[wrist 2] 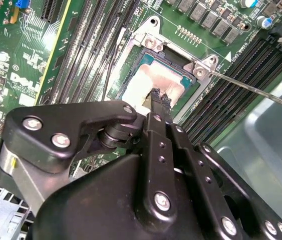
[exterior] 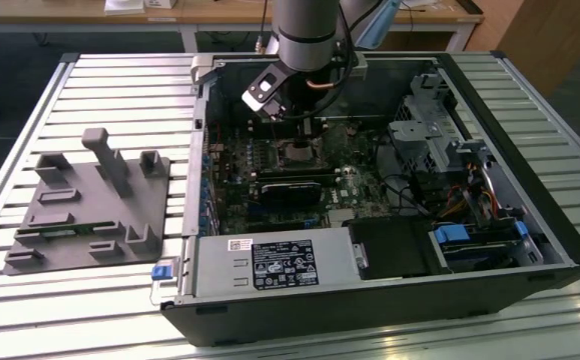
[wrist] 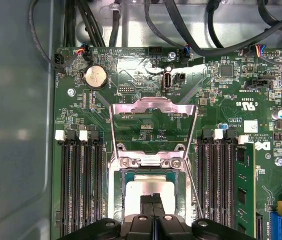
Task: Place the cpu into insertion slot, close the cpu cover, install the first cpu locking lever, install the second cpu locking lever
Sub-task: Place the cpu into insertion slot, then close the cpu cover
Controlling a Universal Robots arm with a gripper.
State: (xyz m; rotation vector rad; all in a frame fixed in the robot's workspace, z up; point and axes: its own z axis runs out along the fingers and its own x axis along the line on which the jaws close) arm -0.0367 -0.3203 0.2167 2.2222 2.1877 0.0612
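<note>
The cpu (wrist: 139, 194), a flat square chip with a pale grey top, lies inside the insertion slot (wrist: 146, 161), whose silvery rim surrounds it. My gripper (wrist: 153, 199) is shut, and its black fingertips (wrist 2: 157, 96) rest together right over the middle of the cpu (wrist 2: 148, 80). Nothing shows between them. The cpu cover (wrist: 153, 106), a thin silvery frame with a square window, stands swung up from its hinge, away from the chip. One thin locking lever (wrist 2: 246, 87) sticks out free beside the socket. In the exterior view my arm (exterior: 310, 37) reaches down into the open computer case over the socket (exterior: 300, 150).
Black memory slots (wrist: 78, 185) flank the socket on both sides. A long black card (exterior: 295, 187) lies in front of it, with a drive cage (exterior: 430, 127) at the exterior view's right. Cables (wrist: 181, 30) run along the case wall. A grey fixture (exterior: 89, 202) sits outside the case.
</note>
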